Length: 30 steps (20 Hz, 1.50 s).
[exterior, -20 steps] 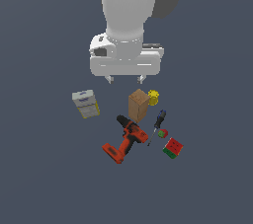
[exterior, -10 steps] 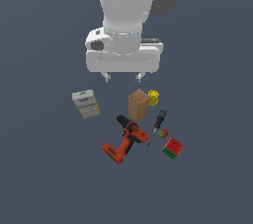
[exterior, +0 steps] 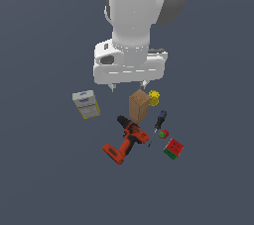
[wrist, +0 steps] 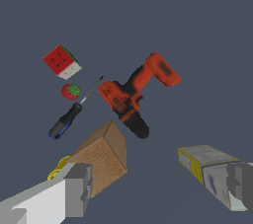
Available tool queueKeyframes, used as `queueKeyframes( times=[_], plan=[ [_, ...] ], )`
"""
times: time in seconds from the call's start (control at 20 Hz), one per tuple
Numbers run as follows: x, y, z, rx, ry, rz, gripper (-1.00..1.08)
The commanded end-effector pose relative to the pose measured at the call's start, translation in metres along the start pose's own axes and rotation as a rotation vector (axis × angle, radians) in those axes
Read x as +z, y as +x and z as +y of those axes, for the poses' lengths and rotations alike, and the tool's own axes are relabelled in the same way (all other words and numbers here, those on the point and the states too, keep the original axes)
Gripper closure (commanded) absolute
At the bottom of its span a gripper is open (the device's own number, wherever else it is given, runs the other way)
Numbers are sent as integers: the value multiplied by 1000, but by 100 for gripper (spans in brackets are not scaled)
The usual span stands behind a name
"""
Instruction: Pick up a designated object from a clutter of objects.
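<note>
Wrist view: strawberry point(wrist: 70, 91), orientation perhaps sideways.

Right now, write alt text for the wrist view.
Open gripper hovers above clutter on a dark floor: orange-black power drill centre, tiny red strawberry between a red-green cube and blue-handled screwdriver, tan wooden block nearest.

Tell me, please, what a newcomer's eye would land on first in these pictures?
The big white arm, its gripper open above the clutter. Below it, the orange-black drill lies in the middle, beside the upright tan box. The tiny strawberry sits between the screwdriver and the red-green cube.
</note>
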<state>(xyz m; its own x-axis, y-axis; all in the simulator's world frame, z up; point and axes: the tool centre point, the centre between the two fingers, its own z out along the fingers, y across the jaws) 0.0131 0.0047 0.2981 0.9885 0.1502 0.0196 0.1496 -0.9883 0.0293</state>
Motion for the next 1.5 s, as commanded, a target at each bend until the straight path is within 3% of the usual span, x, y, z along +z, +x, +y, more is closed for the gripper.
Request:
queueKeyframes(
  times=[0.0,0.65,1.45],
  plan=[
    [10,6,-6,-62,-5,-3,-92],
    [92,45,-62,-528,-16,-17,-92],
    [196,65,-144,-1074,21,-9,-92]
  ],
)
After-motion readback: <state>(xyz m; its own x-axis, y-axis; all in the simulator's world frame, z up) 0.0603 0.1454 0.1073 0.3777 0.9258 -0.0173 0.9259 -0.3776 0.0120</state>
